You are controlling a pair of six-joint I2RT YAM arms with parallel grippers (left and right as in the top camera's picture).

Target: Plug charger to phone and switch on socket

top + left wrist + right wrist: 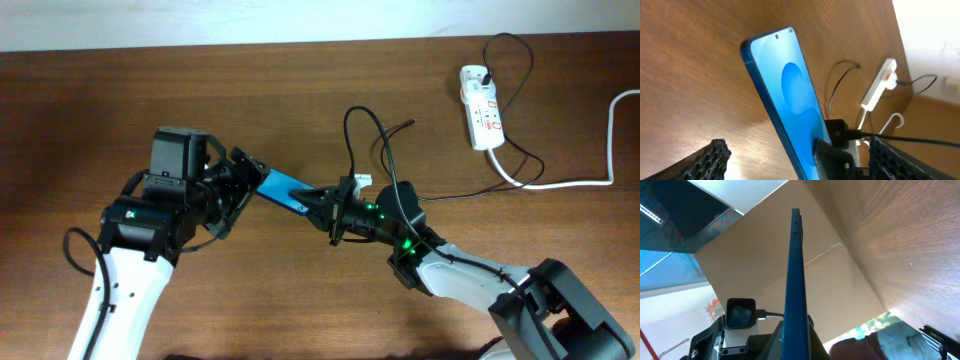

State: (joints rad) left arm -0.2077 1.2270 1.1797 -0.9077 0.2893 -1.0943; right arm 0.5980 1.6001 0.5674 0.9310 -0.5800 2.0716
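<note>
Right end effector (320, 204) pinches the phone (285, 190) (edge-on in its wrist view) over mid-surface (300, 90); left end effector (250, 180) spread at the other end. Charger (400, 126) loops nearby, socket (481, 106) near the top-right corner.

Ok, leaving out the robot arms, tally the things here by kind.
Phone: 1
Power strip: 1
Black charger cable: 1
White cord: 1
Total: 4
</note>
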